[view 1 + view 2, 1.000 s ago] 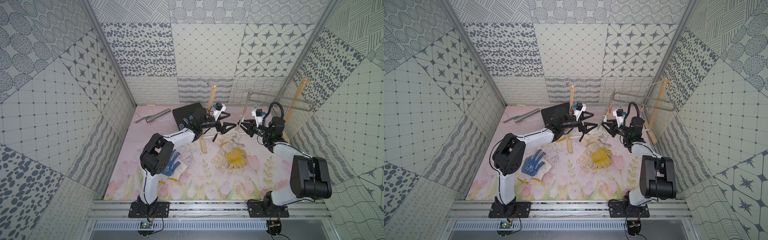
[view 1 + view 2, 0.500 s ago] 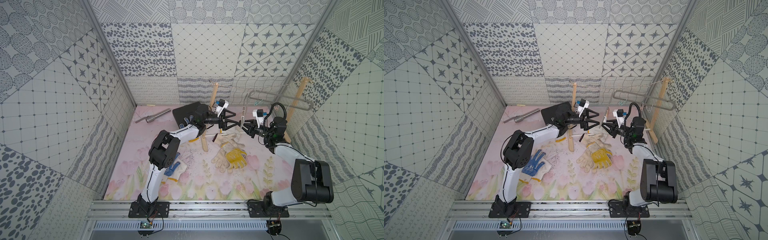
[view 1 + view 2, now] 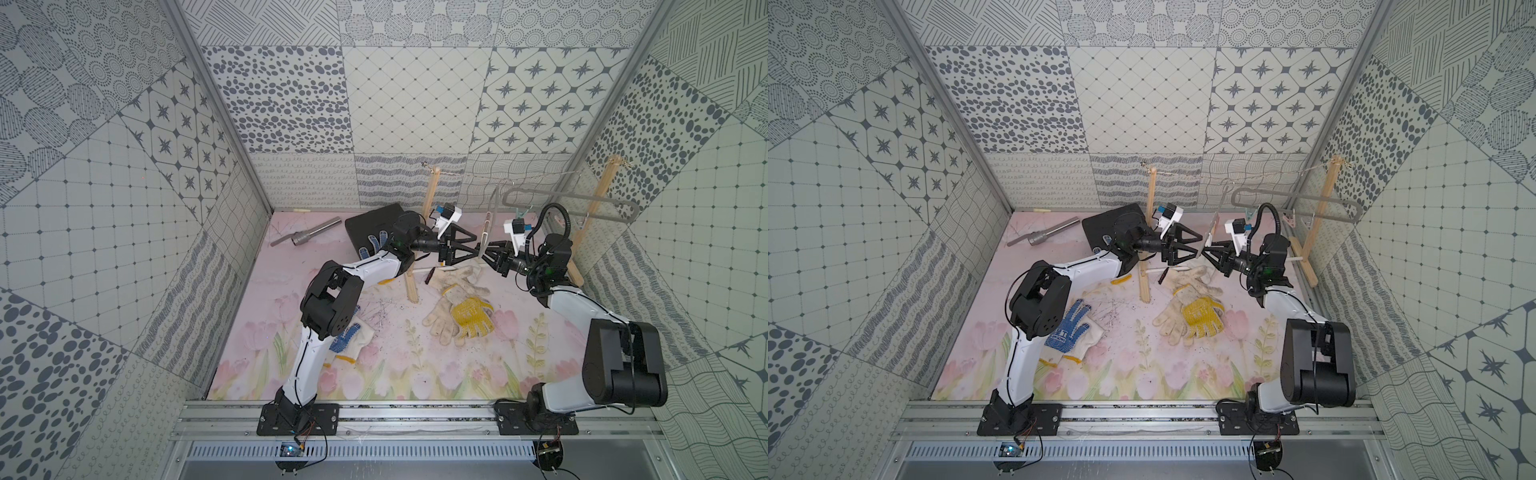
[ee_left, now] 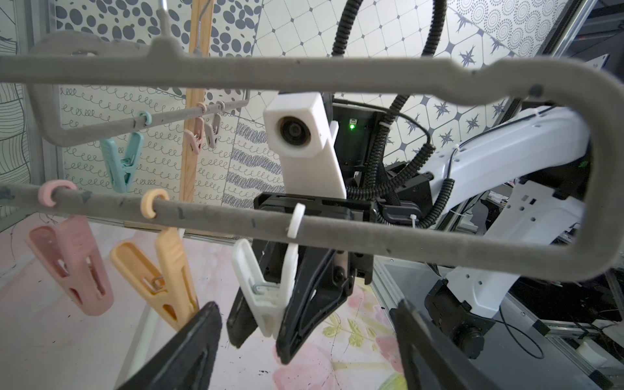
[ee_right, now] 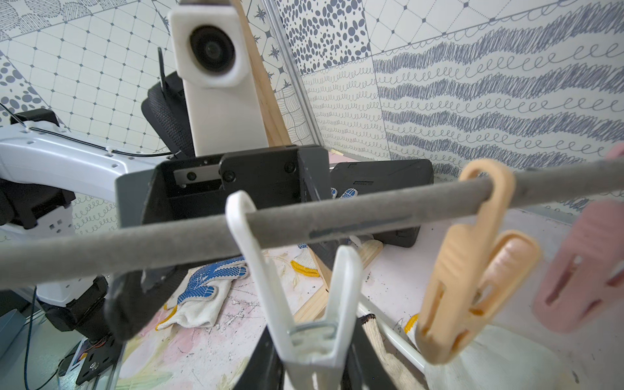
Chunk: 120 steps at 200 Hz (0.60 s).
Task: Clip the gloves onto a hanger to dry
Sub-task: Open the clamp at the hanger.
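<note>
A grey hanger (image 4: pixel 337 77) hangs from the string between my two grippers, edge-on in a top view (image 3: pixel 492 208). Pink, orange and white pegs hang on its lower bar (image 5: pixel 337 219). My right gripper (image 5: pixel 312 358) is shut on the white peg (image 4: pixel 263 304), low on its body. My left gripper (image 3: pixel 475 245) faces it from the other side, open, its fingers (image 4: pixel 189 347) straddling the peg without touching. A yellow-dotted glove (image 3: pixel 469 316) lies on cream gloves (image 3: pixel 455 278) below. A blue-dotted glove (image 3: pixel 1069 330) lies under my left arm.
A second grey hanger (image 3: pixel 582 199) with pegs hangs nearer the right wooden post (image 3: pixel 598 199). The left post (image 3: pixel 432 187) stands on a wooden foot (image 3: pixel 411 286). A black case (image 3: pixel 374 224) with a blue-dotted glove and a metal pipe (image 3: pixel 309 235) lie at the back.
My left gripper has moved right up to the hanger, and its jaws have narrowed a little around the white peg. The right gripper has kept its hold and barely shifted.
</note>
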Each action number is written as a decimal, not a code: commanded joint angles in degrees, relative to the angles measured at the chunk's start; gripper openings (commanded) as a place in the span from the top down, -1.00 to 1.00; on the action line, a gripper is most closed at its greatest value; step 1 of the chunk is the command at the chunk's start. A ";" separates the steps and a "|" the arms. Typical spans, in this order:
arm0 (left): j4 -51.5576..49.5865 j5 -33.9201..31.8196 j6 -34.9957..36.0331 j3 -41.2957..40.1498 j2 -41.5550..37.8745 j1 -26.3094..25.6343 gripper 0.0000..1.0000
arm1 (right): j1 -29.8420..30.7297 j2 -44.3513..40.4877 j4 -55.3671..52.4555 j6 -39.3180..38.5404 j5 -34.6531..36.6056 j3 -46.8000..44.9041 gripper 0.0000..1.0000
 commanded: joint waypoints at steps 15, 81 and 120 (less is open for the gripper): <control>9.00 -4.72 1.06 -6.24 -2.90 -0.98 -0.81 | 0.37 -2.58 0.77 1.12 0.69 0.03 0.61; 4.97 -10.83 8.15 -11.23 -8.10 -3.73 -0.89 | 0.33 -4.49 0.44 3.38 0.65 -1.60 0.61; -0.88 -13.15 12.04 -8.42 -7.66 -5.15 -0.82 | 0.30 -5.99 -0.47 3.14 0.11 -2.09 0.61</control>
